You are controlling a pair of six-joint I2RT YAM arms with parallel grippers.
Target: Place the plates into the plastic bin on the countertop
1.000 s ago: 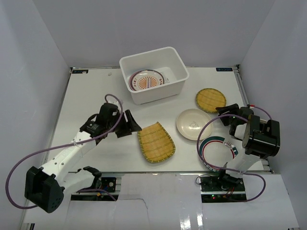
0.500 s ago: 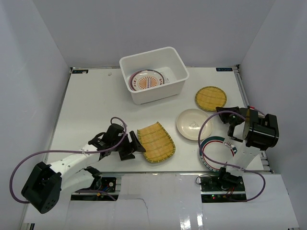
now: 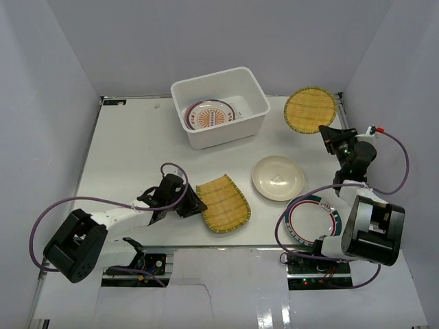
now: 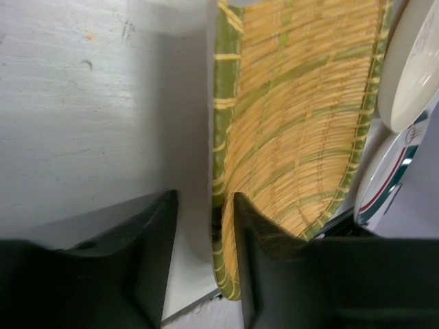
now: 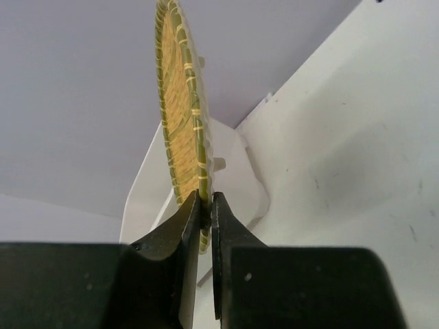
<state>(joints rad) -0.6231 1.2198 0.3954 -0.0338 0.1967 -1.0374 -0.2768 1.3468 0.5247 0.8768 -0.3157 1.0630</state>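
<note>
My right gripper [image 3: 330, 136] [image 5: 207, 205] is shut on the rim of the round yellow woven plate [image 3: 310, 110] [image 5: 182, 103]. It holds that plate roughly flat above the countertop [image 3: 130, 151], right of the plastic bin [image 3: 255, 123]. Inside the bin lies an orange-patterned plate [image 3: 210, 114]. My left gripper [image 3: 194, 205] [image 4: 206, 226] is low at the left edge of the fan-shaped yellow plate [image 3: 223, 203] [image 4: 302, 123]. Its jaws are open and straddle that rim. One finger rests over the plate and a gap shows on the other side.
A cream plate [image 3: 278, 178] [image 4: 411, 62] sits right of the fan-shaped one. The green-red-rimmed white plate [image 3: 312, 218] [image 4: 384, 185] lies near the right arm's base. White walls enclose the countertop on three sides.
The right gripper shut on the round yellow plate and lifted it up and back toward the far right. The left arm came down to the fan-shaped plate's edge, and its jaws narrowed.
</note>
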